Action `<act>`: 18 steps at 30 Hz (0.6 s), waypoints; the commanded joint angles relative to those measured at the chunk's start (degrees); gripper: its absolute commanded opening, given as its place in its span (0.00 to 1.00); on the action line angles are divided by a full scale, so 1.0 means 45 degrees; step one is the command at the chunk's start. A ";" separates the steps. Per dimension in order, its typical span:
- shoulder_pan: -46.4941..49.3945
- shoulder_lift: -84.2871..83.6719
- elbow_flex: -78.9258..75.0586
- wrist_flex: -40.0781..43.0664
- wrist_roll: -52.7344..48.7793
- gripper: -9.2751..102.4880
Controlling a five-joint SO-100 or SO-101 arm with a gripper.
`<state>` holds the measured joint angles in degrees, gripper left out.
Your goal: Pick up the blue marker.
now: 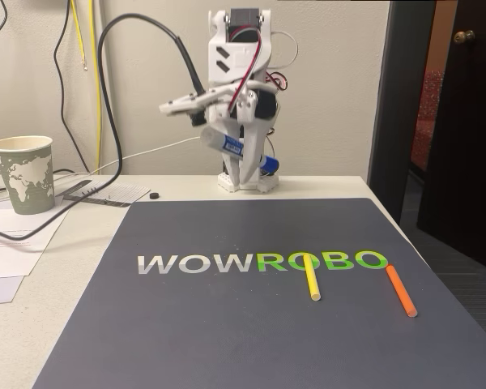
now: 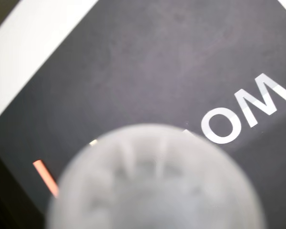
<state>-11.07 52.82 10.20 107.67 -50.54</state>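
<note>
Marker up in the gripper, off the mat.
Fixed view: gripper (image 1: 231, 146) clamps the marker (image 1: 241, 151), tilted, above the mat (image 1: 227, 324). Wrist view: blurred white marker end (image 2: 155, 181) up close, mat (image 2: 157, 71) below.

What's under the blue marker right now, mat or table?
The blue marker is held up in the hand. The wrist view looks past its blurred white end to the dark mat; directly beneath is hidden.

The hand (image 1: 236, 154) grips the blue marker (image 1: 241, 151), tilted, above the mat (image 1: 227, 324).
</note>
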 commanded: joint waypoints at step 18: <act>-0.0371 0.1328 -0.3086 0.2129 0.4219 0.08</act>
<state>-12.22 56.43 -1.23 107.67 -32.70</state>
